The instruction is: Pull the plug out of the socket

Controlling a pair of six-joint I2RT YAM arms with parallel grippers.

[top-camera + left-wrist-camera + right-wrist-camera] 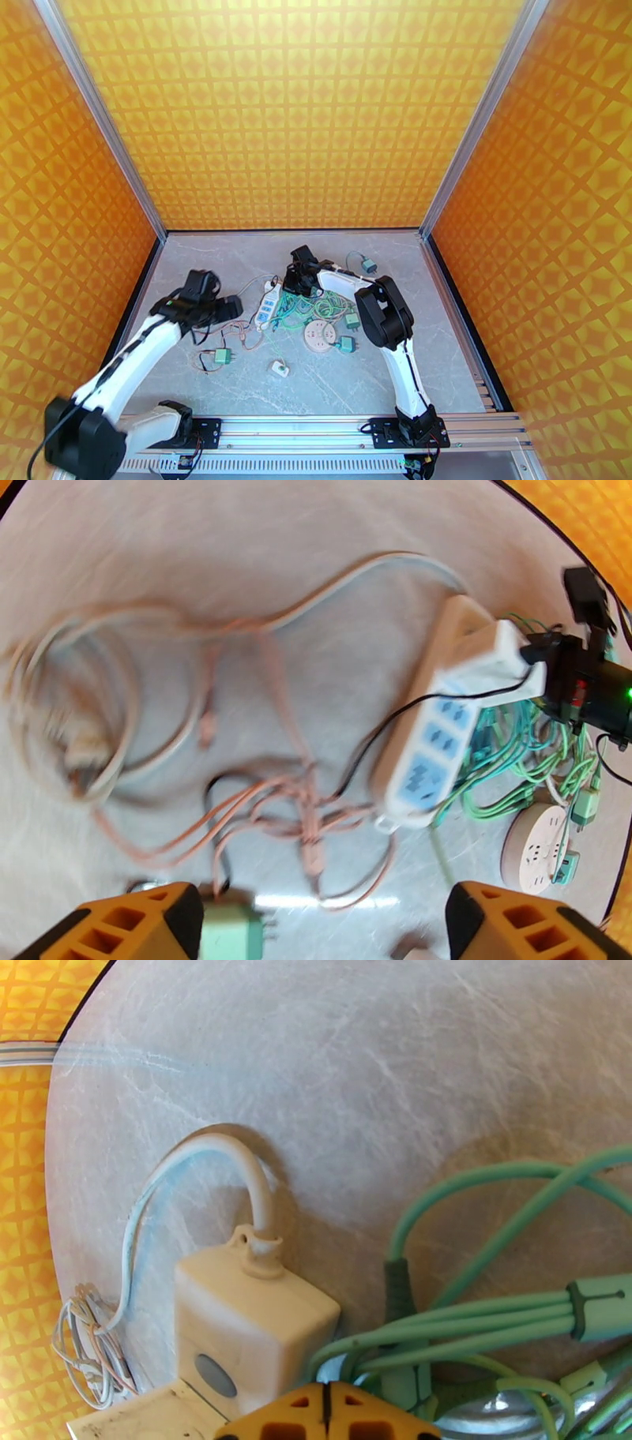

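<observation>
The left gripper [324,924] hangs over the table [379,371] with its orange fingers spread wide. The green plug [231,933] lies just beside one finger, clear of the white power strip [430,748]. The right gripper [326,1414] has its fingertips pressed together, gripping nothing, at the strip's cord end.

green plug [229,934]: blurred, cut off by near edge
pink cables [75,744]: blurred at left
power strip [245,1323]: partly behind right pincer [326,1410]
</observation>
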